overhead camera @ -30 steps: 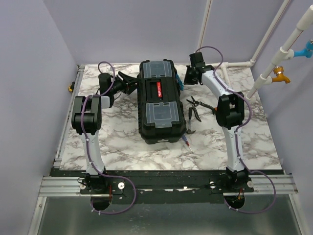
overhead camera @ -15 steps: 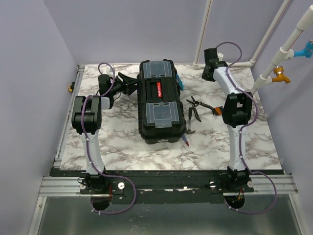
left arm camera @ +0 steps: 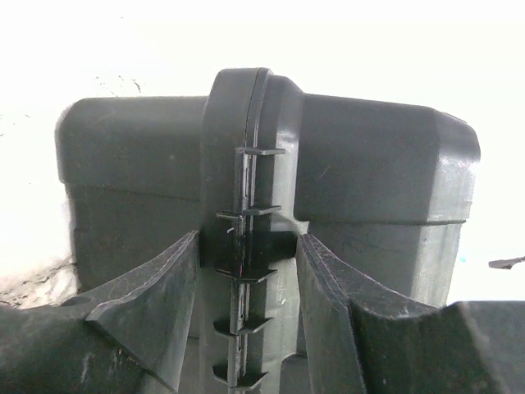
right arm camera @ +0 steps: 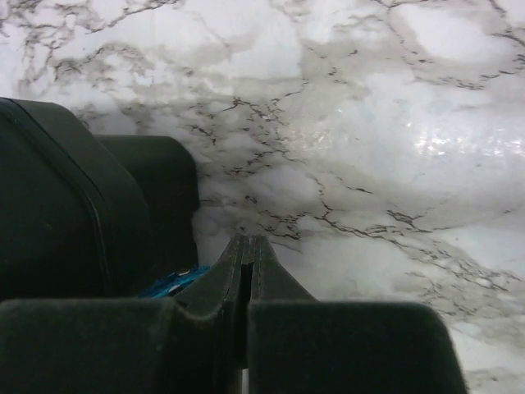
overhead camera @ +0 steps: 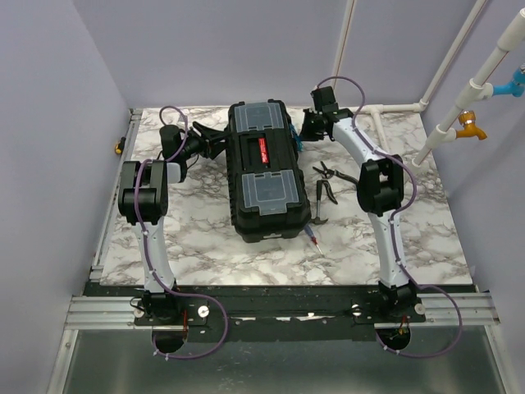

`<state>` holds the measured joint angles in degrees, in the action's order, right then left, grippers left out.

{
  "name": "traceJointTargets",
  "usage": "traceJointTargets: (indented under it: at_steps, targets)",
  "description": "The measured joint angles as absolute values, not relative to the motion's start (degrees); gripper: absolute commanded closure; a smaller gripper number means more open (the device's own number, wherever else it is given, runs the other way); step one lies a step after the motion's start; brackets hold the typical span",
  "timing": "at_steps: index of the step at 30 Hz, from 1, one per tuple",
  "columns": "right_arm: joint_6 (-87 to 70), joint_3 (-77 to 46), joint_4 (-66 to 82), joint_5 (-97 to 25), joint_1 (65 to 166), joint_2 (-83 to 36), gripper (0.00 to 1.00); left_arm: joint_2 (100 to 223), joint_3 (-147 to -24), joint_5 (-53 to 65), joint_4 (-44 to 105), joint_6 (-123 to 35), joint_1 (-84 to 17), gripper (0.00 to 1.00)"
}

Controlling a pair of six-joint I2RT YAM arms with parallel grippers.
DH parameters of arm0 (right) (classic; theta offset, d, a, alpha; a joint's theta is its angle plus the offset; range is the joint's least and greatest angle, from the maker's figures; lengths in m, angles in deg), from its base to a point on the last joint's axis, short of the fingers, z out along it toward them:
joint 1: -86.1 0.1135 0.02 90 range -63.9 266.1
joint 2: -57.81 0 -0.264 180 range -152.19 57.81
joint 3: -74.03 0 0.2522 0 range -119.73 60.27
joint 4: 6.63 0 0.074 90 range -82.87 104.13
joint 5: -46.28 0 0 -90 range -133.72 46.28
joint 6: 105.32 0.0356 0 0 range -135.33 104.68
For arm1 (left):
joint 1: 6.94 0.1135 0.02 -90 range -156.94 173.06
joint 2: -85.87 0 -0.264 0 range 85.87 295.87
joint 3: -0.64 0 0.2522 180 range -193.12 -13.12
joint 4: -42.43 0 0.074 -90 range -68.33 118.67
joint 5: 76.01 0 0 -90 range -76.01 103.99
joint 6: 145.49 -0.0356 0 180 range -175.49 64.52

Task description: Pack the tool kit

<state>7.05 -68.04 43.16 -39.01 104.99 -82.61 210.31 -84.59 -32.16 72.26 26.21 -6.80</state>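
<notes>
Left gripper [left arm camera: 248, 246] pinches a ridge on the left side of the black toolbox [overhead camera: 262, 172]. Right gripper [right arm camera: 248, 250] is squeezed tight shut, holding nothing, just beside the toolbox's right side. Some small tools [overhead camera: 326, 193] lie right of the toolbox.

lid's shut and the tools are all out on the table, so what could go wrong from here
1. The left gripper pinches only a narrow ridge on the side of the toolbox; a pull could slip off or drag the box.
2. The right gripper is shut beside the teal latch; a closed tip may skid off it.
3. The pliers, hammer and screwdriver lie close by; a sliding box could shove them.
</notes>
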Motion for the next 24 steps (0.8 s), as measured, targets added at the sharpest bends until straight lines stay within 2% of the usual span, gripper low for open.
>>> traceJointTargets:
  at_steps: [11,24]
  targets:
    - [8.86,-62.03,35.93,-27.44,102.28,-82.65,0.99,213.56,-89.55,-34.17,71.32,26.97,-6.32,0.51]
    - [8.60,-62.10,37.22,-26.48,102.37,-83.98,0.99,215.20,-93.59,-34.61,67.69,26.21,-6.51,0.51]
